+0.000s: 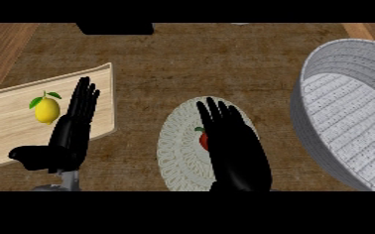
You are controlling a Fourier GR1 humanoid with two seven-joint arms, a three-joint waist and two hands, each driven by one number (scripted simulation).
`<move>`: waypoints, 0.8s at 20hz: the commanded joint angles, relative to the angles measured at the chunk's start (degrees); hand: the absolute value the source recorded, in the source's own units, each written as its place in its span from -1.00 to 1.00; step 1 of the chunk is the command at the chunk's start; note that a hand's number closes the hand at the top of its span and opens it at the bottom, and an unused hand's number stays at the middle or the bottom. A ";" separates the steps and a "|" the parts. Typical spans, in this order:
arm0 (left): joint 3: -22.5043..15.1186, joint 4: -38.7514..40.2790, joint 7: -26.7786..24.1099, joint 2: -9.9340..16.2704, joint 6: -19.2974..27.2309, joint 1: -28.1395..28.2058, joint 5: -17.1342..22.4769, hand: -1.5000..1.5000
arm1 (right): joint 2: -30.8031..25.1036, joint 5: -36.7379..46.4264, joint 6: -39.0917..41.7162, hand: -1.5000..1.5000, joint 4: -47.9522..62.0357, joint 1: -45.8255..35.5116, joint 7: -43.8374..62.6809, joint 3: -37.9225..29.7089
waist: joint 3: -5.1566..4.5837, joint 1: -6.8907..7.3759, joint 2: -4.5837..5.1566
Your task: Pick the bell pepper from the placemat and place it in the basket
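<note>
**Pepper half hidden on the mat**

Pepper (203, 140) lies on the round placemat (176, 148), mostly under our right hand (236, 151), fingers straight, gripping nothing. Our left hand (72, 129) rests open beside a lemon (47, 110) on the board (22, 124). Bare counter (219, 64) separates mat from basket (322, 124).

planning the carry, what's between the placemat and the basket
Head view: only bare brown counter lies between the round placemat and the grey basket.
</note>
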 commanded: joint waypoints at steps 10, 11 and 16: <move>0.94 -3.92 4.66 -1.18 -1.56 0.09 -2.02 0.00 | -0.51 9.78 -10.02 -1.00 8.82 5.11 -6.09 1.36 | 0.02 0.07 0.02; 1.76 -1.02 1.76 -1.91 -2.12 -0.91 -1.96 0.00 | 0.55 7.68 -11.00 -1.00 10.39 1.60 -1.85 2.86 | 0.01 0.15 0.05; 1.01 -4.29 -2.47 -2.53 -3.52 6.84 -2.47 0.00 | 0.20 8.93 -12.06 -1.00 12.30 4.50 -6.53 0.37 | 0.01 0.21 0.02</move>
